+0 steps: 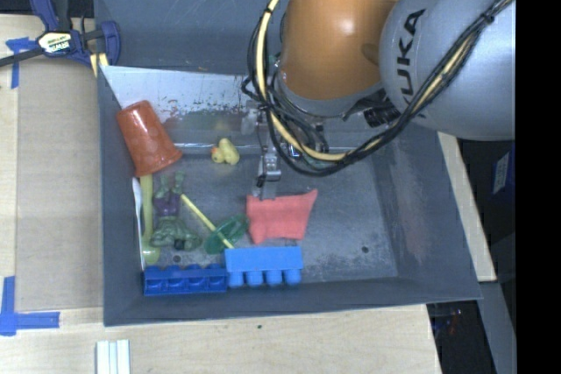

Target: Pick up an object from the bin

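Red crumpled sheet (280, 217) lies flat on the floor of the bin (386, 215), just below the gripper (265, 178). The fingers look drawn together with nothing between them. A small yellow lump (225, 153) sits to their left, and a blue toothed block (263, 265) lies just below the sheet. Because it lies apart from the green heap (175, 223), the sheet seems the easiest pick.

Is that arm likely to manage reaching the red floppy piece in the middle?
Probably yes: the red piece lies uncovered on the bin floor, right by the jaws; only the blue block sits near its lower edge.
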